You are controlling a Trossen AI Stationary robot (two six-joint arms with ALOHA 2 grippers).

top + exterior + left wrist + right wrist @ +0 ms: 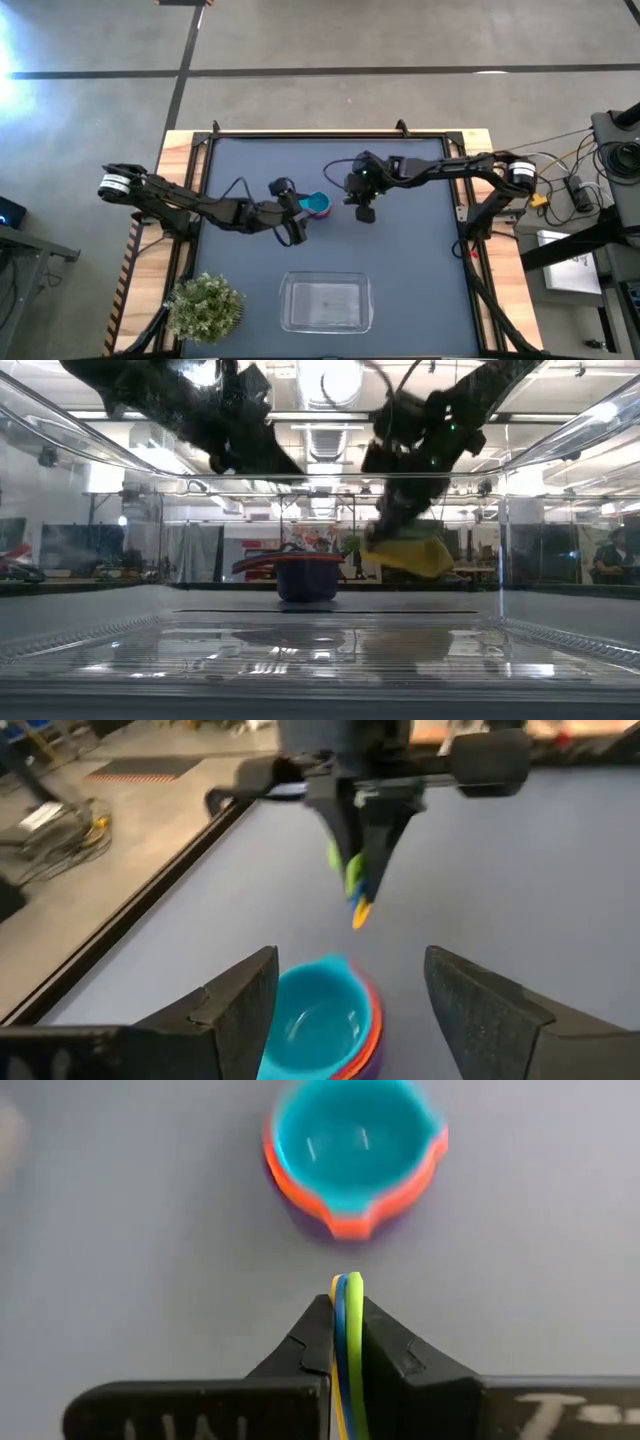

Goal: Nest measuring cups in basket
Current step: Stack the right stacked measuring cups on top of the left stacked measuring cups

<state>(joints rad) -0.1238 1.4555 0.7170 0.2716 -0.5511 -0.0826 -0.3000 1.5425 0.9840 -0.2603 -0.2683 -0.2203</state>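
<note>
A nested stack of cups (350,1155), teal inside red-orange inside purple, stands on its base on the dark mat, also at stack (318,205) and stack (305,575). My left gripper (352,965) is open, one finger on either side of the stack (320,1020). My right gripper (347,1315) hovers just right of the stack at gripper (363,208), shut on a second set of yellow, blue and green cups (412,557). The clear basket (327,303) lies near the table's near edge. My right gripper pinches the stacked handles (347,1295) of the yellow, blue and green cups edge-on between its two fingers, coming from above and pointing down. The cup bowls (412,557) hang below the fingers, lifted clear of the mat. My left gripper: whether a finger (245,1005) touches the stack, I cannot tell.
A bushy green plant (205,308) stands at the near left corner beside the basket. The low view looks through the basket's clear wall (320,660). Bare mat (420,260) lies between the cups and the basket.
</note>
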